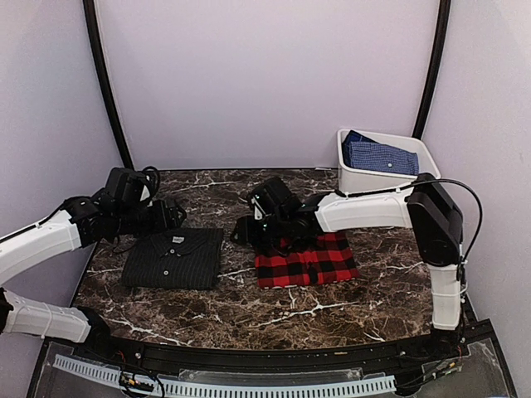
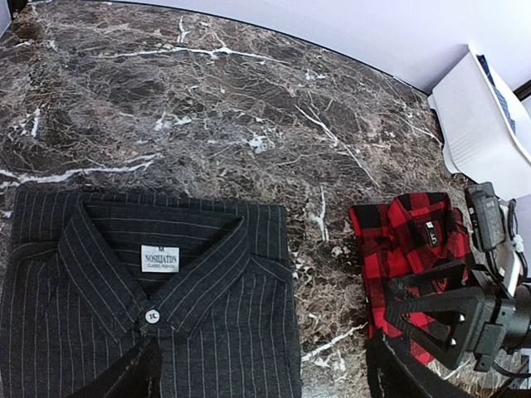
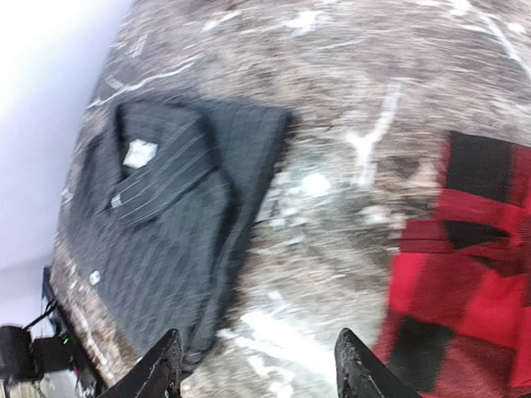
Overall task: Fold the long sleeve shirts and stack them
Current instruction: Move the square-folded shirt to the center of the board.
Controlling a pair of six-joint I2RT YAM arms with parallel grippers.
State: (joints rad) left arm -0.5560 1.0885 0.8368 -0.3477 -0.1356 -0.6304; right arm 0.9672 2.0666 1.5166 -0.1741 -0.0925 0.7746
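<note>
Top external view showed both long sleeve shirts folded flat on the dark marble bench [image 1: 249, 307], side by side but apart. The charcoal pinstripe shirt [image 1: 174, 258] lay toward the left with its collar toward the far wall, and the red-and-black plaid shirt [image 1: 309, 262] lay just right of centre. The right gripper [image 1: 246, 230] hung over the plaid shirt's far left corner. Its wrist view, though smeared by blur, had the fingers [image 3: 162, 373] spread wide with nothing between them and bare marble beneath. The left gripper [image 1: 172, 214] hovered behind the pinstripe shirt's collar. Only the tips of its fingers [image 2: 124, 380] edged into its wrist view, so it seemed to stand wide with nothing held. A white bin [image 1: 357, 178] at the far right corner held a folded blue checked cloth [image 1: 380, 155].
</note>
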